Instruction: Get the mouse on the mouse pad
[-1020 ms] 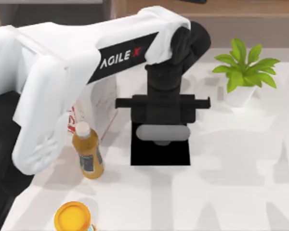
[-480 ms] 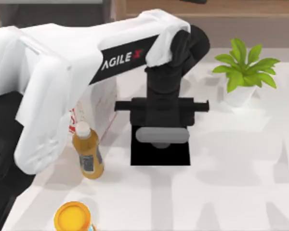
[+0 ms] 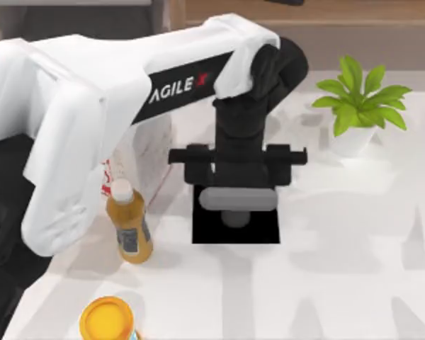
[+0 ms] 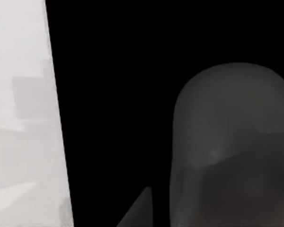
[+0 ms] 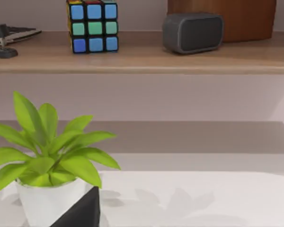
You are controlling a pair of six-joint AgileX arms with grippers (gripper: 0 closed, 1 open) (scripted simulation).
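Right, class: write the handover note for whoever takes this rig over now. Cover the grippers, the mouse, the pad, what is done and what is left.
Left gripper: low over the mouse pad, centre of the table; whether its fingers are open is hidden by the wrist.
Right arm: parked, its camera facing the potted plant.
Mouse: directly under the left gripper, over the black pad; contact with the pad cannot be confirmed.
Done: mouse brought to the pad.
Left: confirm it rests there, release if held, lift the arm away.

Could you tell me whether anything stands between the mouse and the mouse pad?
Nothing visible does. The mouse is directly over the black mouse pad, under the left hand, with no object between them.
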